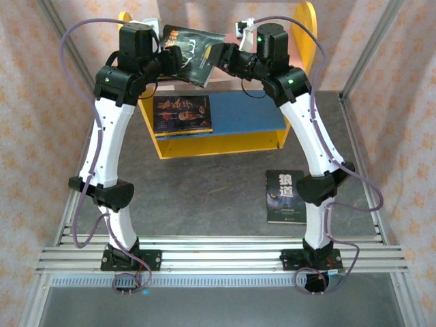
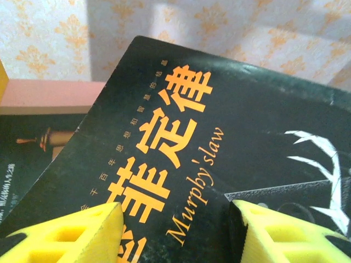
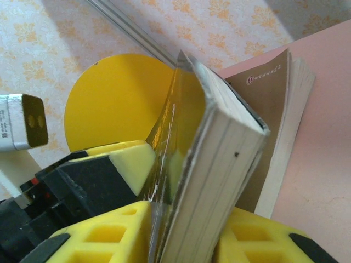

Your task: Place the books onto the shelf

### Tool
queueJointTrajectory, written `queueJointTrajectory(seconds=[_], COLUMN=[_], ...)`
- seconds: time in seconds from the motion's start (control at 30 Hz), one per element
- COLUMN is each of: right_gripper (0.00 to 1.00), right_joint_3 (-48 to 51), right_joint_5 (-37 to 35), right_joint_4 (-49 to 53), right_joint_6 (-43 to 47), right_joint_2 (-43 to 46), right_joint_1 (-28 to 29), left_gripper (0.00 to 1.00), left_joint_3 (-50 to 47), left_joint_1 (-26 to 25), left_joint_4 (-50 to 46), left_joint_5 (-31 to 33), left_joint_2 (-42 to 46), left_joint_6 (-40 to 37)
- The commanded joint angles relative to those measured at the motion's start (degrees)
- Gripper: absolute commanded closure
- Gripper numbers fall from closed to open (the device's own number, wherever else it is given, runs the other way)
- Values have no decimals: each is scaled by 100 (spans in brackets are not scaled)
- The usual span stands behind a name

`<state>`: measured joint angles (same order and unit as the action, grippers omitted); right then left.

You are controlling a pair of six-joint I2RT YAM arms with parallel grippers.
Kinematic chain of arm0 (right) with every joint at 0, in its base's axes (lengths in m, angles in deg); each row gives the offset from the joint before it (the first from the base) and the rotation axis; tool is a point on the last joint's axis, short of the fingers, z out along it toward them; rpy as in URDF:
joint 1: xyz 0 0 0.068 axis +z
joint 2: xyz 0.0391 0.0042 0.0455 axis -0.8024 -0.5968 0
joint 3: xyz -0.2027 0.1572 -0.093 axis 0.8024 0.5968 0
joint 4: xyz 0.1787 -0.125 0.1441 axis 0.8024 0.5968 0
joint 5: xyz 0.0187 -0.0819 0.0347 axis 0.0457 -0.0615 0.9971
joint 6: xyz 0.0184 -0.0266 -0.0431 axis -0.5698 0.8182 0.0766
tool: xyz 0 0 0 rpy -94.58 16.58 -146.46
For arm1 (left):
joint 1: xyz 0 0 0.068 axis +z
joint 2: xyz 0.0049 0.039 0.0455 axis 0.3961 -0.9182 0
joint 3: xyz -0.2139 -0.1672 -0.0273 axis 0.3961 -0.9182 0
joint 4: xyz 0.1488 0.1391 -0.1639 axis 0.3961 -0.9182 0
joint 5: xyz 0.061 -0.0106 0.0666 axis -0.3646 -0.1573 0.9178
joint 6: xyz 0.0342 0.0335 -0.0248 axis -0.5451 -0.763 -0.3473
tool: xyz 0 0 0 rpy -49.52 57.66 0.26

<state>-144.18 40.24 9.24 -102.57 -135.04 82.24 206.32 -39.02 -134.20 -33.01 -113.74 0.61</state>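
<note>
a dark book with pale characters [image 1: 285, 196] is seen lying flat on the bench [image 1: 204, 191], towards the front right, with its right edge covered by the right arm. further back the shelf [image 1: 218, 145] is stood on the bench. a portrait book [image 1: 182, 114] is laid flat on the left part of its blue lower board [image 1: 248, 112].

above that, at the pink upper board [image 3: 323, 164], a black book [image 1: 194, 49] printed with yellow characters and the words "murphy's law" is held tilted between the two arms. the right end effector [image 3: 184, 213] is closed on it: the page block is seen edge-on between the yellow fingers [image 3: 109, 235], with a pad against each side. the left end effector [image 2: 175, 213] is placed at the book's other end. its fingers [image 2: 71, 233] are stood partly apart with the cover spread across the gap, and whether the book is pinched by them cannot be told.

just behind the held book a brown book [image 3: 271, 104] is laid flat on the pink board. in the left wrist view a further dark book [image 2: 27, 159] is seen below the pink board's edge, partly covered by the black book. a round-topped yellow side panel [image 3: 109, 104] is seen beyond, with the patterned wall [image 2: 247, 33] behind it.
</note>
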Motion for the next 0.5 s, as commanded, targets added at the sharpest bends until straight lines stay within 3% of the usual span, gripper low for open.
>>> queueJointTrajectory(seconds=[0.0,0.1,0.47], right_gripper=[69,67,44], right_joint_3=[-275,-293,-682], right_joint_5=[156,155,153], right_joint_4=[-411,-453,-589], right_joint_6=[-28,-70,-346], right_joint_2=[-88,-138,-534], right_joint_1=[-89,-119,-172], left_gripper=[46,49,54], left_joint_3=[150,148,-879], left_joint_1=[56,59,58], left_joint_4=[-293,-409,-105], left_joint_5=[117,165,267], left_joint_2=[-46,-52,650], left_joint_6=[-131,-82,212])
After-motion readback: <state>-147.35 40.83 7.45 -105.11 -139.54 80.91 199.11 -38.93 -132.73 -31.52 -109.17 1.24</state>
